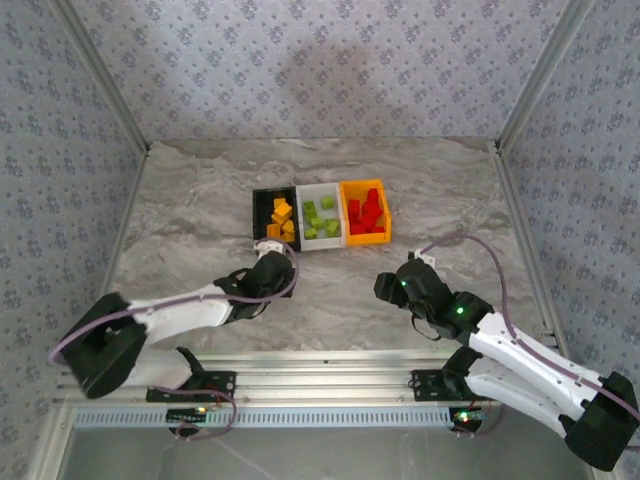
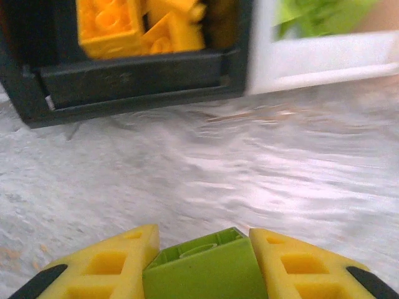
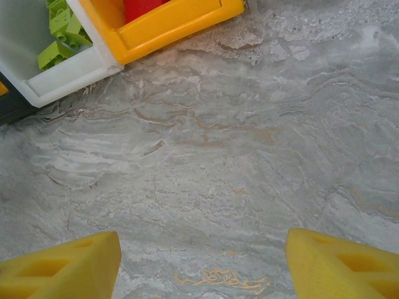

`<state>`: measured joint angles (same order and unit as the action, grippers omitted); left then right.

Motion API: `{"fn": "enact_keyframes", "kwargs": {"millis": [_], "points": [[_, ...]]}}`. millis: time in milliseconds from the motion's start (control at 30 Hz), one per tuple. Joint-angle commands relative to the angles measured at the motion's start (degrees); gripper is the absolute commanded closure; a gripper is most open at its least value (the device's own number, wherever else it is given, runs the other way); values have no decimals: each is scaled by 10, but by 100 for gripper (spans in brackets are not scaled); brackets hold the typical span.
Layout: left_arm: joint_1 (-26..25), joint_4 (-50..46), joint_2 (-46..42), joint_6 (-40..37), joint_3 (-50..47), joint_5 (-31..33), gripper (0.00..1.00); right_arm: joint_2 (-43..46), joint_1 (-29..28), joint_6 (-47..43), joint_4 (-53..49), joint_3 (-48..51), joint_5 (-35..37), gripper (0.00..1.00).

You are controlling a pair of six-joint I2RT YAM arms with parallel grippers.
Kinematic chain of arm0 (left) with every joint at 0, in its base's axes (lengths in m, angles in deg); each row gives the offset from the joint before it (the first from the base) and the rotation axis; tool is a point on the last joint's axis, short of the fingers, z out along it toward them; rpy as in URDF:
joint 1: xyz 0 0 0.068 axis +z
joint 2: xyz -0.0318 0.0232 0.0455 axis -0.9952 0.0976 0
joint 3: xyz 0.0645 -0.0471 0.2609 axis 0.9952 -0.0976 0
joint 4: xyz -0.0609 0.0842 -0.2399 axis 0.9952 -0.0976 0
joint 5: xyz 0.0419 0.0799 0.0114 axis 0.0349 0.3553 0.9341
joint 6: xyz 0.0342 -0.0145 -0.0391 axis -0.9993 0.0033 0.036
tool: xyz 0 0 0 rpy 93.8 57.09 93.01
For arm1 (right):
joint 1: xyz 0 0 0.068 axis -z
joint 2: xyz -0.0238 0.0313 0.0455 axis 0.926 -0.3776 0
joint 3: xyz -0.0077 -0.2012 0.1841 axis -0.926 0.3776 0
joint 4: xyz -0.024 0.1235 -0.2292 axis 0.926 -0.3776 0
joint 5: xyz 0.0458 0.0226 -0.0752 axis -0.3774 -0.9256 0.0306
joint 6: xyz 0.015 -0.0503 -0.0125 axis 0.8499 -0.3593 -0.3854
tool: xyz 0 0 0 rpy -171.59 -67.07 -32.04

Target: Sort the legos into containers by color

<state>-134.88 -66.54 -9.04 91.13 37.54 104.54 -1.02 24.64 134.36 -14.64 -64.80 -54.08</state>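
Note:
My left gripper (image 2: 202,242) is shut on a lime green lego (image 2: 206,269), which sits squeezed between the yellow fingers (image 2: 124,258) just above the table. From above, this gripper (image 1: 268,252) is right in front of the black container (image 1: 258,215). The black container (image 2: 131,81) holds orange-yellow legos (image 2: 118,25). Beside it the white container (image 1: 322,190) holds green legos (image 1: 320,218), and the orange container (image 1: 383,210) holds red legos (image 1: 365,215). My right gripper (image 3: 202,268) stands open over bare table, with nothing between its fingers. It is in front of and to the right of the containers (image 1: 388,287).
The three containers stand in a row at the middle of a marble-patterned table. Patterned walls close in the back and both sides. A metal rail (image 1: 320,385) runs along the near edge by the arm bases.

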Motion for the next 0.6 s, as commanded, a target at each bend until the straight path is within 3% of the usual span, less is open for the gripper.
{"fn": "enact_keyframes", "kwargs": {"millis": [0,167,400,567], "points": [[-8,-70,-59,20,35,12,67,5,4,11,10,9,1,28],[1,-105,-19,-39,165,7,64,0,4,12,15,12,-2,28],[47,-151,217,-90,409,-76,65,8,5,13,-5,13,4,28],[73,-185,350,-98,525,-69,65,25,5,18,-21,17,6,28]]}}
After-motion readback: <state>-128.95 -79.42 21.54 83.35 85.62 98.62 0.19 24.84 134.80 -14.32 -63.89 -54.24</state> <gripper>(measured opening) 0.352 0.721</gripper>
